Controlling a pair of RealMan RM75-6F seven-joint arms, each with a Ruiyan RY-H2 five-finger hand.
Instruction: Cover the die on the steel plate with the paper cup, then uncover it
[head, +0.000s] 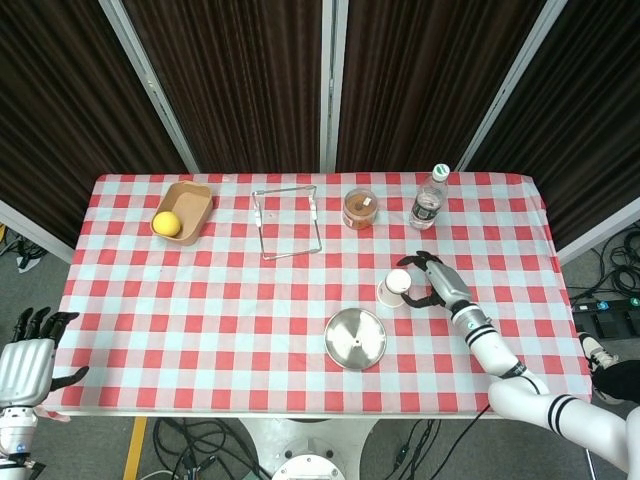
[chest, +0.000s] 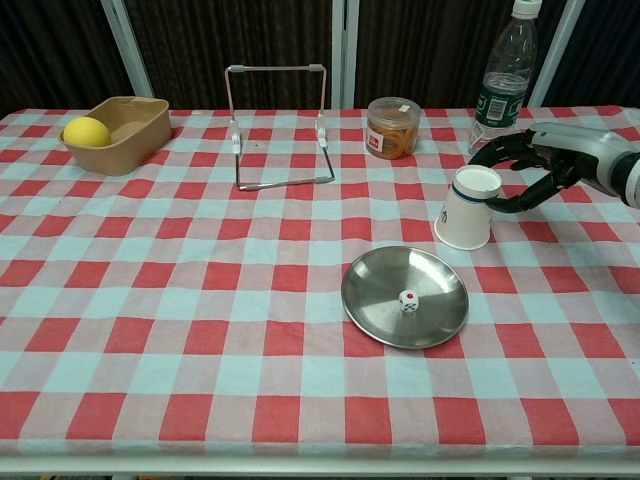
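A small white die (chest: 408, 299) lies uncovered on the round steel plate (chest: 370, 300), which also shows in the head view (head: 345, 345). Just behind and to the right of the plate a white paper cup (chest: 465, 215) (head: 395, 288) stands on the checked cloth. My right hand (chest: 545, 165) (head: 437, 283) reaches in from the right, its fingers curved around the cup's upper part with a fingertip (chest: 495, 206) at its side; the cup still rests on the table. Beside the table's near left corner my left hand (head: 25, 365) hangs off the table with fingers spread, holding nothing.
At the back stand a tan bowl (chest: 130, 125) holding a lemon (chest: 85, 132), a wire rack (chest: 278, 125), a lidded jar (chest: 391, 127) and a water bottle (chest: 500, 85) just behind my right hand.
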